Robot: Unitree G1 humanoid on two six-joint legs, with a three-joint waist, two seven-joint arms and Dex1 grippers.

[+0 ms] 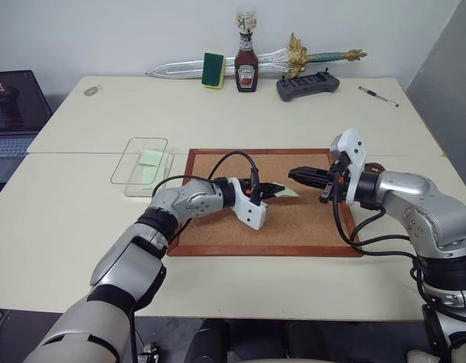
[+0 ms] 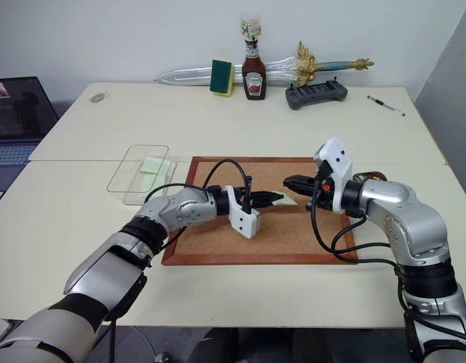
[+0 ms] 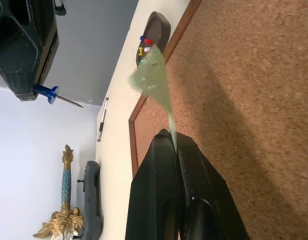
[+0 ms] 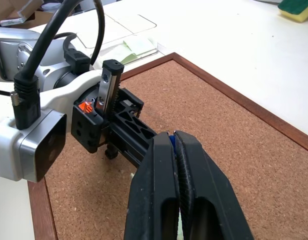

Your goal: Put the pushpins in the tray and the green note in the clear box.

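Observation:
My left gripper (image 1: 277, 189) is shut on a corner of the pale green note (image 3: 154, 75), holding it just above the cork board (image 1: 309, 223). Facing it from the right, my right gripper (image 1: 295, 175) is shut on a blue pushpin (image 3: 46, 93), whose needle points out sideways. The dark maroon tray (image 3: 155, 29) lies beyond the board's edge on the right, with red, yellow and blue pin heads inside. The clear box (image 1: 127, 179) stands left of the board and has pale green slips (image 1: 151, 157) in it.
Along the back of the table stand a ketchup bottle (image 1: 247, 69), a green-and-yellow sponge (image 1: 213, 69), a toy sword (image 1: 324, 56) and a dark grey ridged holder (image 1: 308, 85). A pen (image 1: 378, 95) lies far right. A laptop (image 1: 13, 113) sits far left.

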